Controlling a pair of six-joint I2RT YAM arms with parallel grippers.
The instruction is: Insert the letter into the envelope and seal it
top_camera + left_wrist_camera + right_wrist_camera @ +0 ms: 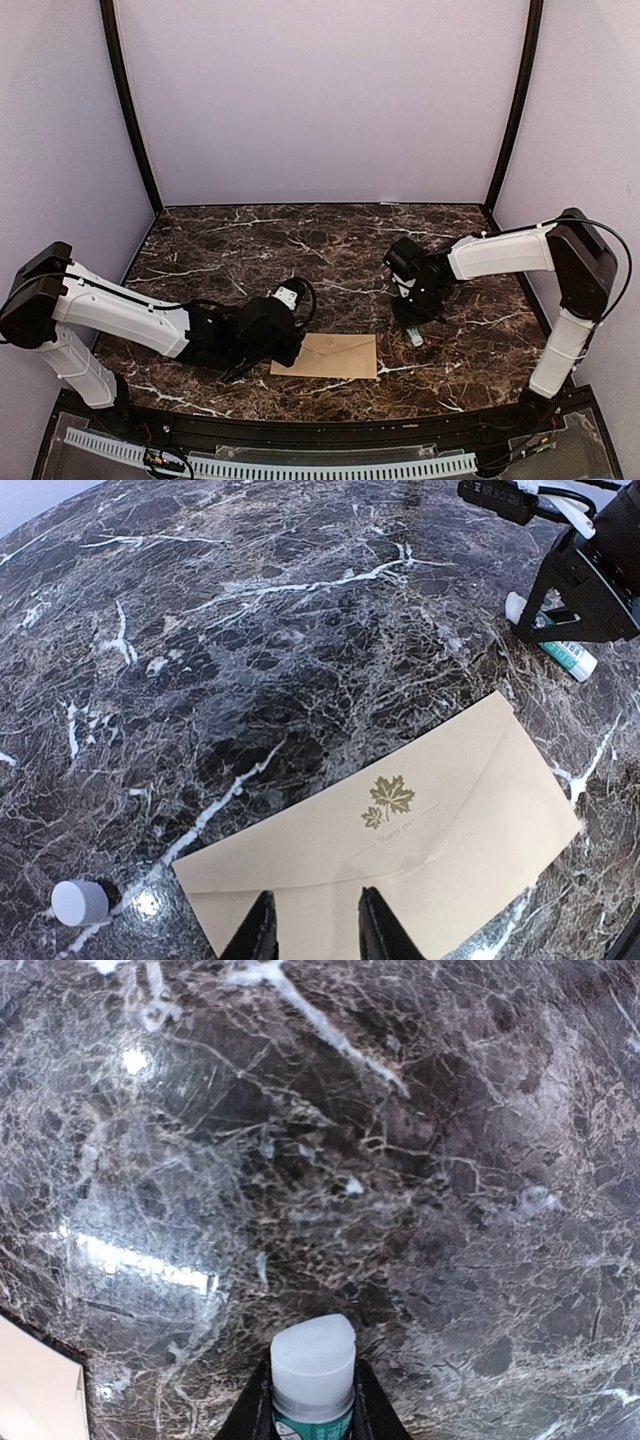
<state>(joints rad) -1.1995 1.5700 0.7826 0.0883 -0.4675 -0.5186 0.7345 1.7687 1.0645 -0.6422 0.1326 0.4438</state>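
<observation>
Right of the envelope (327, 357), flat beneath the left gripper (315, 920) with jaws slightly parted, the right gripper (312, 1390) clamps the glue stick (313, 1355), which likely wants a square, firm hold before lifting; letter unseen.

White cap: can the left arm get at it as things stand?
Probably yes. The white cap stands on bare table just off a corner of the envelope. Nothing lies between it and the left gripper, whose jaws stand apart over the envelope, apparently empty.

The left arm (120, 310) and right arm (500, 253) wear white shells, black joints and thin black cables.
</observation>
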